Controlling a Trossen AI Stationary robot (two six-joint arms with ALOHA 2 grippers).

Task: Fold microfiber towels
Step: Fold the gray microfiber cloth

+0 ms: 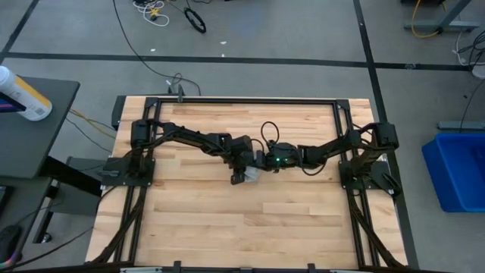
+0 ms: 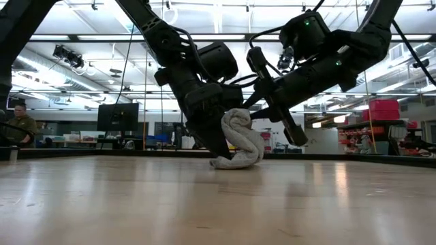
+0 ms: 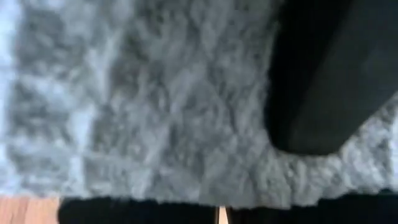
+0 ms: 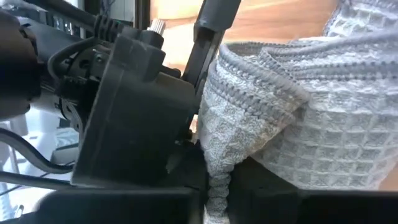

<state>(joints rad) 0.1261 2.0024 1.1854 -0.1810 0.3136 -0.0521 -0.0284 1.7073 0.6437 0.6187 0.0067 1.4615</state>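
Note:
The pale grey towel [image 2: 240, 139] is bunched into a small upright heap at the middle of the table [image 1: 227, 220]. It also shows in the high view [image 1: 248, 176]. Its lower end [image 2: 228, 162] rests on the wood. My left gripper [image 1: 242, 165] comes from the table's left and is shut on the heap's left side. My right gripper [image 1: 264, 159] comes from the right and is shut on the towel's upper part. The towel fills the left wrist view [image 3: 155, 106]. No tag shows. My left gripper holds the bunched towel's left side [image 2: 223, 129], its fingers slanting down from the left. The gripper and the cloth hide the place of contact, so layers cannot be told. The towel stands gathered, its bottom on the table. My right gripper pinches a gathered, rope-like fold of the towel [image 4: 217, 183] between its two fingers, coming level from the table's right. Several hemmed layers [image 4: 273, 81] bulge out beyond the fingers. The towel's upper part is raised and slack, and its lower end lies on the table.
Both arms meet at the table's middle, with bare wood all around them. A black frame [image 1: 242, 100] runs along the table's edges. A blue bin [image 1: 458, 171] stands on the floor to the right, and a person [image 2: 17, 126] sits far behind the table.

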